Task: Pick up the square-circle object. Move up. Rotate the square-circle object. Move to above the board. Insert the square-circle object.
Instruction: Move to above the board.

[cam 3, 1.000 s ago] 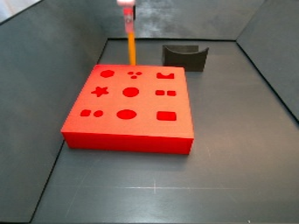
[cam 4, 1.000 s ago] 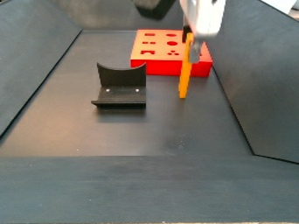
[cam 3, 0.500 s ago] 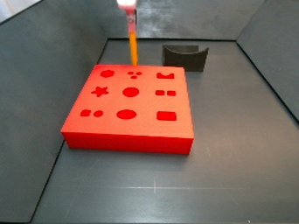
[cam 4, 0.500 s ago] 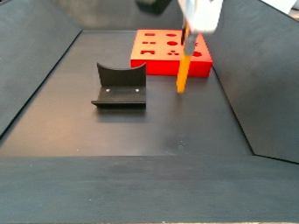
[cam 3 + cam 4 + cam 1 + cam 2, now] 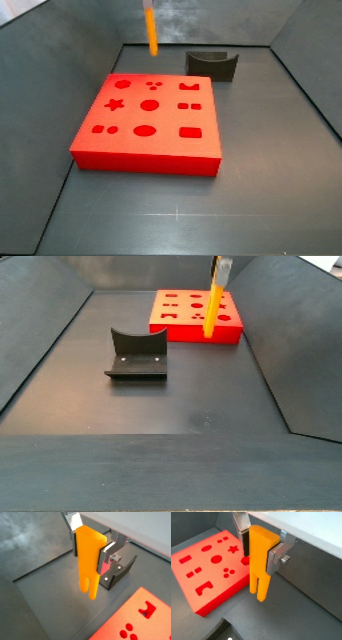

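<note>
Jaws: closed on the square-circle object [image 5: 89,559] by the gripper [image 5: 90,541] | Wrist views: peg is seen hanging straight down from the fingers [image 5: 273,557], high over the floor | Side views: peg [image 5: 152,33] is held upright beyond the board's [image 5: 144,146] far edge, not yet over the holes; dark grey holder [image 5: 136,354] is left empty.

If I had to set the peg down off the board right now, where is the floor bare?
The dark floor is bare in front of the board and along its side below the grey holder. It is tighter at the back, where board, holder and wall close in. The gripper holds the square-circle object upright, high near the board's back edge.
</note>
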Robot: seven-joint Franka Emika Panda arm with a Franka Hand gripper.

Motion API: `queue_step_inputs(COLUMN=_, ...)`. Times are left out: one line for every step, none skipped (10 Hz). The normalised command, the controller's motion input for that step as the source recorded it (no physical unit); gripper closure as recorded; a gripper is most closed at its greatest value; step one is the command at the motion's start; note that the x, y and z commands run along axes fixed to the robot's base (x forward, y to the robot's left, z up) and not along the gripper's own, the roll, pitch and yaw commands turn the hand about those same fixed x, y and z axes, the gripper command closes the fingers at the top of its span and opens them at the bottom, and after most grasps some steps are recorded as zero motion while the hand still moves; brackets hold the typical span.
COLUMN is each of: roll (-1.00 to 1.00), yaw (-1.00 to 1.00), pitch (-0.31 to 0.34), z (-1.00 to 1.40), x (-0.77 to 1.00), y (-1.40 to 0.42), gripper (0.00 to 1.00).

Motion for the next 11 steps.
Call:
queue_step_inputs(roll=-0.08, yaw=0.01, pitch=0.075, z=0.71, x=0.00, y=-0.06, gripper=1.00)
queue_step_inputs(roll=-0.08, yaw=0.01, pitch=0.083, z=0.60, x=0.01, y=-0.04, gripper=1.00)
queue_step_inputs(roll=-0.09, yaw=0.01, pitch=0.091, z=0.38, x=0.01, y=-0.02, gripper=1.00)
queue_step_inputs(roll=0.01, yaw=1.00, pitch=0.085, z=0.43, x=0.19, y=-1.00, gripper=1.00)
queue_step_inputs(roll=0.01, yaw=1.00, pitch=0.084, z=0.40, x=0.19, y=-1.00, gripper=1.00)
queue_step_inputs(roll=0.02, yaw=1.00, pitch=0.092, z=0.41, x=0.19, y=-1.00, gripper=1.00)
queue_step_inputs(roll=0.02, yaw=1.00, pitch=0.096, z=0.43, x=0.20, y=-1.00, gripper=1.00)
queue_step_inputs(roll=0.01, yaw=1.00, pitch=0.099, z=0.42, x=0.20, y=-1.00, gripper=1.00)
queue_step_inputs(roll=0.01, yaw=1.00, pitch=0.103, z=0.42, x=0.21, y=-1.00, gripper=1.00)
queue_step_inputs(roll=0.01, yaw=1.00, pitch=0.111, z=0.43, x=0.22, y=-1.00, gripper=1.00)
queue_step_inputs(roll=0.01, yaw=1.00, pitch=0.118, z=0.42, x=0.24, y=-1.00, gripper=1.00)
